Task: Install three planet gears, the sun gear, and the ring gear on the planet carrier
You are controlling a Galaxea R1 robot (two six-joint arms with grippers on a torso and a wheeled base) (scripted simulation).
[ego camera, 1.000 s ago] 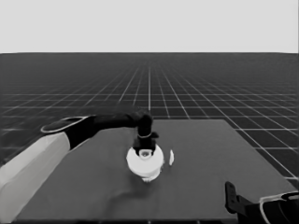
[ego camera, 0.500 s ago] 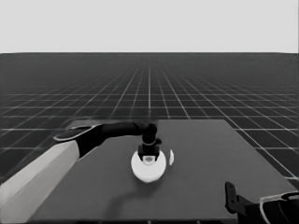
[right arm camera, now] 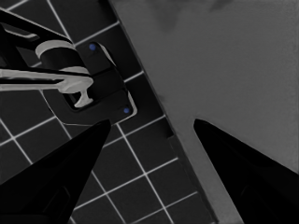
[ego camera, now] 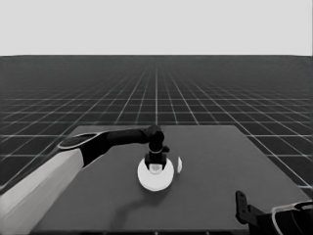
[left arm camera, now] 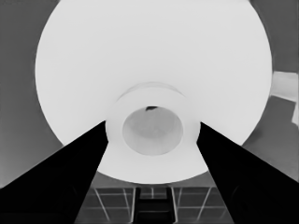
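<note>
Fingers of your left gripper (left arm camera: 152, 135) straddle the larger round part's (ego camera: 155, 175) raised hub, gripping it; rigid, smooth, likely slippery.

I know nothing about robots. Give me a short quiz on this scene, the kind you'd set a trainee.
1. True or false: the right gripper holds a white part.
2. Which arm is at work on the larger round part? A) left B) right C) both
3. Fill in: beside that part, on the table, is a thin white ____.

Key
1. False: it is open and empty, parked at the table's near right corner.
2. A: the left gripper has its fingers against both sides of the part's raised hub.
3. piece.
</note>
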